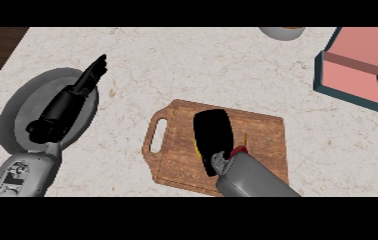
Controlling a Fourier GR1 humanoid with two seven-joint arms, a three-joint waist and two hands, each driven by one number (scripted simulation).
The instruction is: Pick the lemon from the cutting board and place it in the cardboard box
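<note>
pale speckled stone bench [192, 64]. right hand [211, 134] fingers curl over the yellow lemon [196, 147] on the brown wooden cutting board [262, 134]. left hand [85, 81] fingers straight, above a grey round plate [22, 109]. teal-walled pink box [347, 64] far right of the fingers.

Light was even and fairly bright across the pale desk [184, 59], with no glare or hot spots. Shadows were faint, the clearest being a thin dark edge beneath the cutting board [258, 134]. The black right hand [212, 134] read as a flat silhouette, its surface detail lost. Straight edges stayed unbent near the borders.
</note>
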